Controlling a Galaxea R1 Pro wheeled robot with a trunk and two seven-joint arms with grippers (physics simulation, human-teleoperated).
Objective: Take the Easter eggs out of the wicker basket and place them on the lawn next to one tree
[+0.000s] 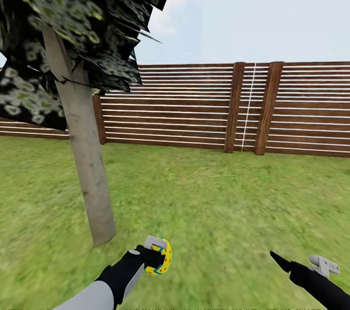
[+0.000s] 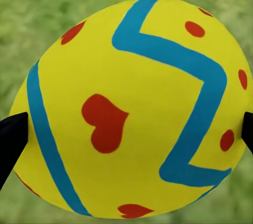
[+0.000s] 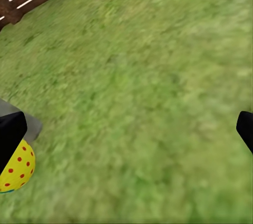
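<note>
no readable text, labels, brands, numbers or signs being shown in any view, only painted blue zigzag bands and red hearts and dots being displayed on the Easter egg [image 2: 132, 108], none of it forming characters

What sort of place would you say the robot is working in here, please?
A simulated fenced garden, it seems: a lawn of short green grass, a brown fence of horizontal wooden slats, and a pale-trunked tree under open sky.
</note>
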